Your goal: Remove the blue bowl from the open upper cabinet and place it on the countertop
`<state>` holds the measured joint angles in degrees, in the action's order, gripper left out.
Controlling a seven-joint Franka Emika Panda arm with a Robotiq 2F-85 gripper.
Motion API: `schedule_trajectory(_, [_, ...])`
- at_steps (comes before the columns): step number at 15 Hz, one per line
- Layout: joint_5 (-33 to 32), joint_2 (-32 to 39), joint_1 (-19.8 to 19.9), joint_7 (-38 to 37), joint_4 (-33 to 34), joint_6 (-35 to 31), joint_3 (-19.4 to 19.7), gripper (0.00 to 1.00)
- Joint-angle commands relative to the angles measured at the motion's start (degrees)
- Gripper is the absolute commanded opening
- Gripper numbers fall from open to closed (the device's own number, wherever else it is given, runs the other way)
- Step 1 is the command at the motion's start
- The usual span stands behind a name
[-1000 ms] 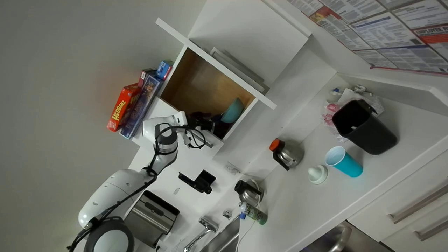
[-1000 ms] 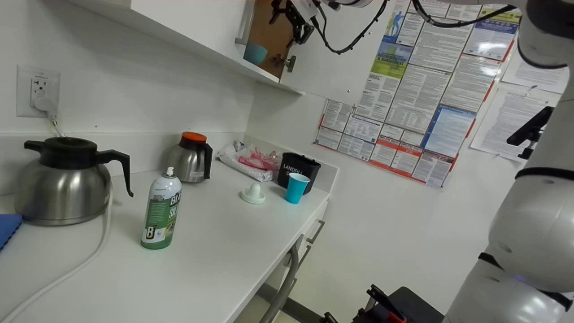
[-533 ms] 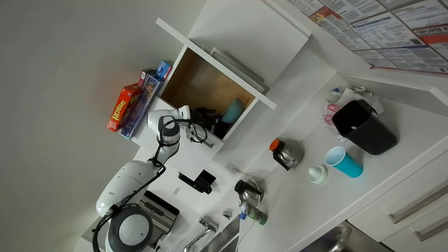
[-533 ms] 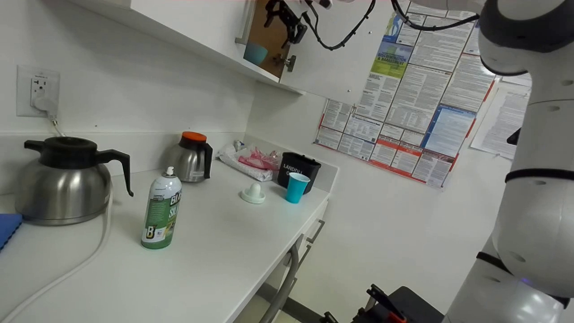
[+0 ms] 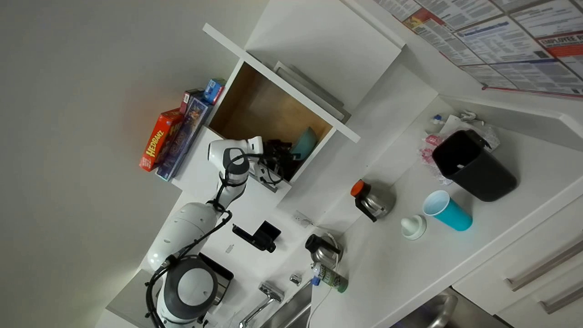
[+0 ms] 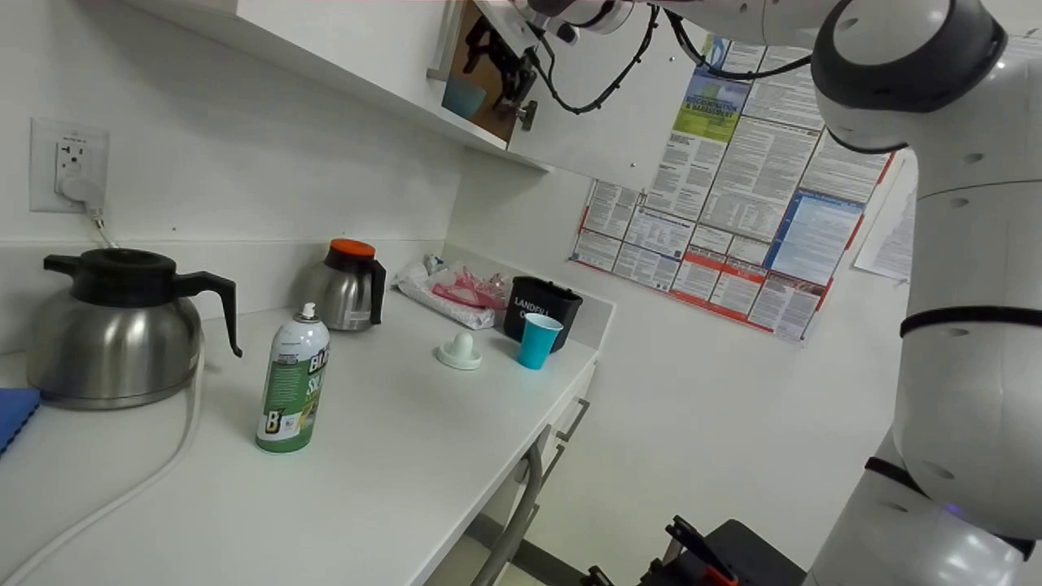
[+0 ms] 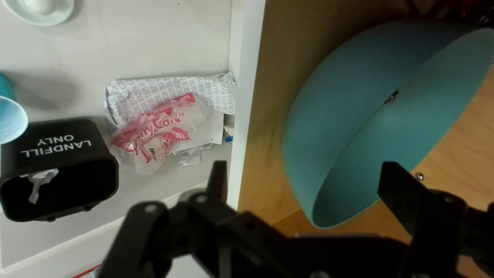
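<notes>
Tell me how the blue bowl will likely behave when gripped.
The blue bowl is probably stiff, its rim cleanly curved, and likely light, since that rim looks thin. Its smooth, sloping outside may slip if pinched loosely.

A round teal-blue bowl (image 7: 366,123) stands upright inside the open, wood-lined white cabinet (image 5: 266,102), above the smooth white bench (image 6: 391,431).

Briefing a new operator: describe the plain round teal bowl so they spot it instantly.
Find the open, boxy white wall cabinet, lined with tan wood, above the flat white countertop. Low inside, by the black hand, sits the round teal bowl. Unlike the tall turquoise cup down on the countertop, it is wide and duller in colour.
</notes>
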<state>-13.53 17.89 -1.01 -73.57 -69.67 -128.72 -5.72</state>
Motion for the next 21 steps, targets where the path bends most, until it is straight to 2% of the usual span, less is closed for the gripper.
schedule_trajectory(1, [2.4,1.9,0.5,0.8,2.7,0.2,-0.5,1.0])
schedule_trajectory(9, [5.8,2.5,0.4,2.2,3.2,2.2,-0.6,1.0])
schedule_trajectory(10, [6.0,2.5,0.3,2.2,3.2,2.5,-0.6,0.94])
schedule_trajectory(11, [5.8,2.6,0.2,2.2,3.2,2.5,-0.5,0.74])
schedule_trajectory(13, [5.8,2.6,0.2,2.1,3.2,2.5,-0.5,0.69])
schedule_trajectory(21, [6.3,2.7,0.2,2.4,3.6,2.6,-0.7,0.07])
